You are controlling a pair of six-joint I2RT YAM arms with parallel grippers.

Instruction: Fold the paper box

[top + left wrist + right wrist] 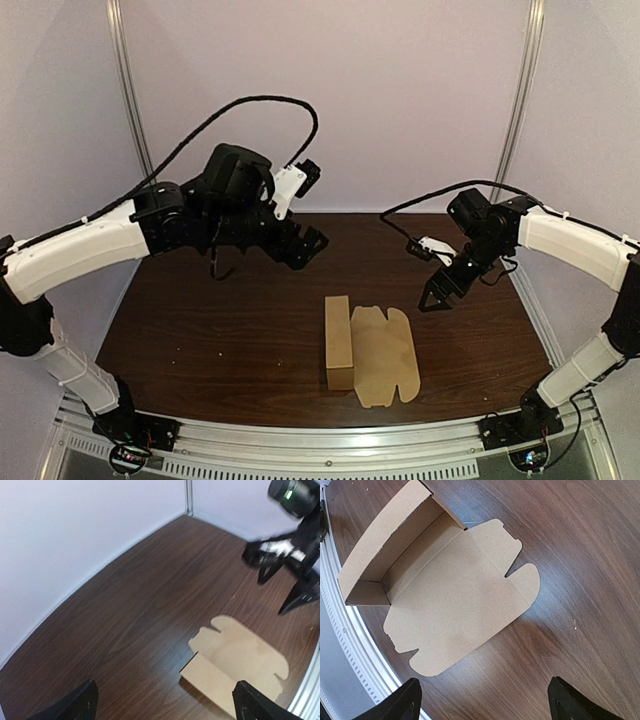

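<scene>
The brown paper box [384, 352] lies on the dark wooden table [200, 320], near the front edge and right of centre. Its left wall [339, 340] is folded upright; the lid panel with rounded tabs lies flat to the right. My left gripper [305, 245] hovers open and empty behind and left of the box. My right gripper [437, 293] hangs open and empty just right of the box's far end. The left wrist view shows the box [240, 660] ahead at the right, with nothing at that gripper [165, 705]. Seen from the right wrist, the box [455, 590] lies beyond the empty gripper [485, 702].
A metal rail [330, 440] runs along the table's near edge, close to the box. Pale walls close off the back and sides. The right arm [285, 550] shows at the far right of the left wrist view.
</scene>
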